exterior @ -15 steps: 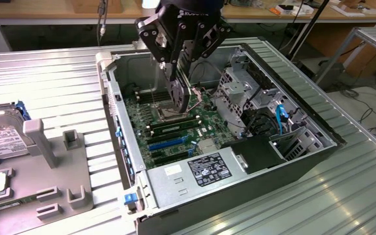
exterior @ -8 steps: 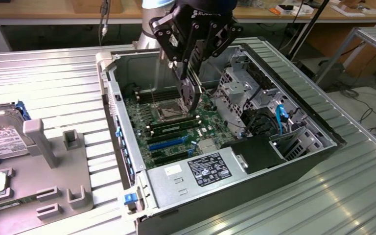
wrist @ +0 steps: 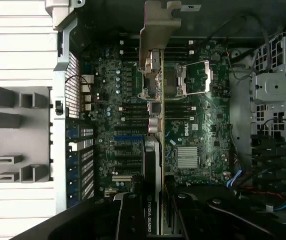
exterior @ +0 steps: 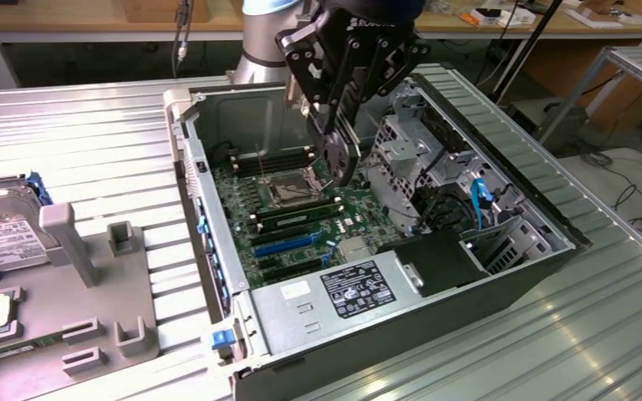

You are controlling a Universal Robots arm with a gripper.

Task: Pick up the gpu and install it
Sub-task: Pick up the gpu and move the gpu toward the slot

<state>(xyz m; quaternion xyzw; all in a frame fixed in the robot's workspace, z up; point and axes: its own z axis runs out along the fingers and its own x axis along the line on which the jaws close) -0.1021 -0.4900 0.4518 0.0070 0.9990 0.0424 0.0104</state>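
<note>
Black gripper (wrist: 155,215) clenched on thin green gpu card (wrist: 151,160). Exterior view: long axis 11-to-5 o'clock, lower end above green motherboard (exterior: 298,221).

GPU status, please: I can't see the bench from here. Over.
Gripper shut on gpu. Gpu held on edge inside open case, above motherboard, over CPU socket, not in a slot. Memory sticks close below.
</note>
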